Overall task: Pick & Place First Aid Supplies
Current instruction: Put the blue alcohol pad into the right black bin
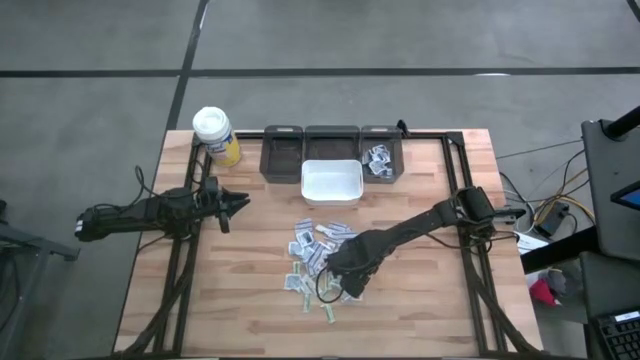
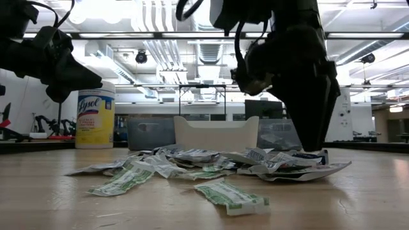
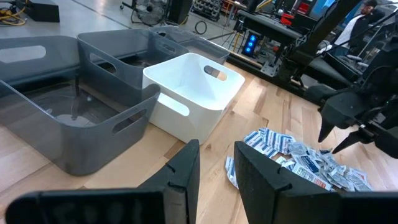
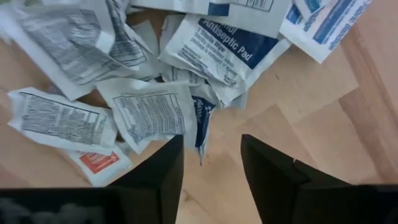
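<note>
The first aid supplies (image 1: 315,255) lie in a loose heap of small white packets with blue, red and green print, mid-table; the heap also shows in the low view (image 2: 192,163) and the left wrist view (image 3: 298,158). My right gripper (image 1: 350,280) is open and points down at the heap's near right part (image 4: 143,106). Its fingers (image 4: 273,168) stand either side of bare wood and a dark-blue packet edge (image 4: 202,124). My left gripper (image 1: 240,203) hovers over the table's left part, narrowly open (image 3: 216,155) and empty. My right gripper comes at the heap from above, and its fingertips (image 2: 314,148) reach down to the packets at the heap's right end. I cannot tell whether they touch a packet.
Three grey bins (image 1: 281,155) stand in a row at the far edge, and the rightmost (image 1: 382,160) holds some packets. A white bin (image 1: 332,181) sits just in front of them. A white-capped yellow bottle (image 1: 215,135) stands at the far left corner. Bare wood lies near and left.
</note>
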Tool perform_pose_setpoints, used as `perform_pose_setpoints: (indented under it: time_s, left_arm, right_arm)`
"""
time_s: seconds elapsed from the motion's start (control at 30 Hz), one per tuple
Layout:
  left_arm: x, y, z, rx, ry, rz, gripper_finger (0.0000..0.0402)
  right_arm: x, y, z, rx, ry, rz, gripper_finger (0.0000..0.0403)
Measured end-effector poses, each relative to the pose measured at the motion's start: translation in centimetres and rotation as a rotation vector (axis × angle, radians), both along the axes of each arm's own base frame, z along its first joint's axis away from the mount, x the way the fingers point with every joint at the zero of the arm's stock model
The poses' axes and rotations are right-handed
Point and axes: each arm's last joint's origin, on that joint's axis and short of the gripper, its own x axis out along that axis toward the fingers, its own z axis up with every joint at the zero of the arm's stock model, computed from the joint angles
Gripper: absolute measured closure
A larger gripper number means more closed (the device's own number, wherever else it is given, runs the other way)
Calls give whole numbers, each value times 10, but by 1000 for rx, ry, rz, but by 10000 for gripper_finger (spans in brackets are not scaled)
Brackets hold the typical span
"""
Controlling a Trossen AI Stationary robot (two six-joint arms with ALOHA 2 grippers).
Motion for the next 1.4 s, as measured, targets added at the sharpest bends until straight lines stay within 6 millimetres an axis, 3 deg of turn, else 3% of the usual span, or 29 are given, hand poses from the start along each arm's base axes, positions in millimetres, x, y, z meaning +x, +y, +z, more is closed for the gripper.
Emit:
perform_pose_setpoints:
  time_s: [0.6, 1.4]
  left_arm:
    - [0, 0, 0, 0, 0, 0, 307]
    - [0, 0, 0, 0, 0, 0, 307]
  right_arm:
    - [-2, -4, -15, -16, -29, -3, 326]
    - [-4, -6, -18, 27, -7, -27, 393]
